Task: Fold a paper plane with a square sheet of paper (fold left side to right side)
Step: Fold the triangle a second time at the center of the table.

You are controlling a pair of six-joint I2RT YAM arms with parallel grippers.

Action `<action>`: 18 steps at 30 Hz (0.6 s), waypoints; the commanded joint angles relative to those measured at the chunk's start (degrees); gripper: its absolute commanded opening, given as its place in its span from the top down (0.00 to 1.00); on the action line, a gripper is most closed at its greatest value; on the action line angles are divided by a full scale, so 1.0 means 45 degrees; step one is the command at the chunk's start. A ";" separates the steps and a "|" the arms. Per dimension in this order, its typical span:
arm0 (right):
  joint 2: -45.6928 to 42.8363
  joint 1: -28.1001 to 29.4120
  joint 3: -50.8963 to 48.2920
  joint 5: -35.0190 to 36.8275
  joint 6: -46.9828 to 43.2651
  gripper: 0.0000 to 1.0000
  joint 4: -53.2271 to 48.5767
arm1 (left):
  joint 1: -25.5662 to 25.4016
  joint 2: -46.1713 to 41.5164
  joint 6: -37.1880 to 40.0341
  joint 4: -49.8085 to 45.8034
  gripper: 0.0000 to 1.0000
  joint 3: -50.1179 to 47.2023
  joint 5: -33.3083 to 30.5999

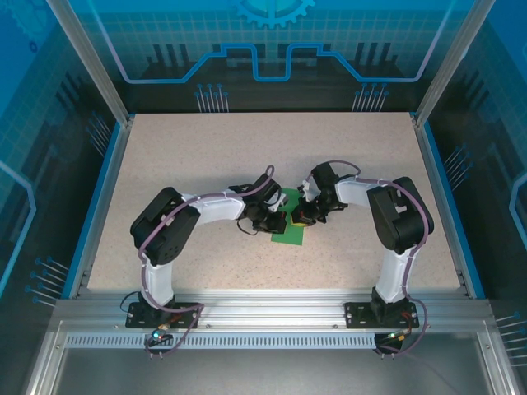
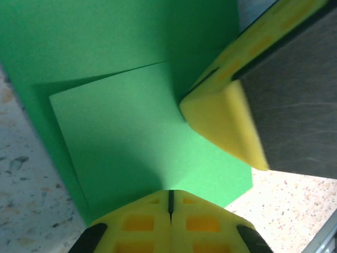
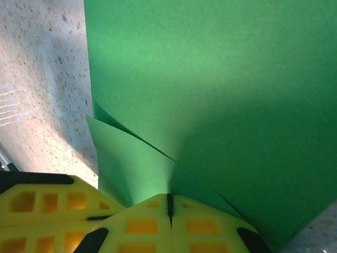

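Pincers both shut: from above, the left gripper [image 1: 276, 220] and right gripper [image 1: 303, 216] meet at frame centre over the square sheet of paper [image 1: 289, 236]. In the left wrist view, closed tips [image 2: 169, 203] at bottom centre press a folded flap [image 2: 131, 137], seemingly pinning it. In the right wrist view, closed tips [image 3: 169, 204] apparently pinch converging layers [image 3: 210, 79], probably to carry the fold.

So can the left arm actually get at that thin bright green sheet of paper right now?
Probably yes. The left gripper, jaws shut, sits right at the thin bright green paper sheet, with nothing between them. The right gripper meets the paper farther along, leaving the way free.
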 commanded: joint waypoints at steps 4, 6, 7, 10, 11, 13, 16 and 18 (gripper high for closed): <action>0.0283 0.0217 -0.0106 0.0988 -0.0057 0.97 -0.0688 | -0.0062 0.0173 0.0346 -0.0437 0.96 -0.0141 0.0062; 0.0330 0.0222 -0.0051 0.1120 -0.0145 0.97 -0.0853 | -0.0056 0.0011 0.0227 -0.0389 0.96 -0.0454 0.0037; 0.0350 0.0222 -0.0027 0.1164 -0.0186 0.97 -0.0968 | -0.0066 -0.0111 0.0180 -0.0339 0.95 -0.0690 0.0020; 0.0438 0.0165 0.0112 0.1330 -0.0353 0.97 -0.1247 | -0.0020 -0.0546 0.0037 -0.0295 0.96 -0.1357 -0.0168; 0.0473 0.0144 0.0126 0.1381 -0.0396 0.97 -0.1316 | -0.0001 -0.0722 0.0023 -0.0286 0.96 -0.1564 -0.0237; 0.0491 0.0092 0.0157 0.1414 -0.0444 0.97 -0.1375 | 0.0064 -0.1076 -0.0032 -0.0301 0.96 -0.1979 -0.0326; 0.0489 0.0053 0.0187 0.1411 -0.0474 0.97 -0.1407 | 0.0242 -0.1586 -0.0089 -0.0351 0.96 -0.2501 -0.0375; 0.0462 0.0041 0.0242 0.1391 -0.0496 0.97 -0.1420 | 0.0301 -0.1922 0.0040 -0.0463 0.95 -0.2706 -0.0322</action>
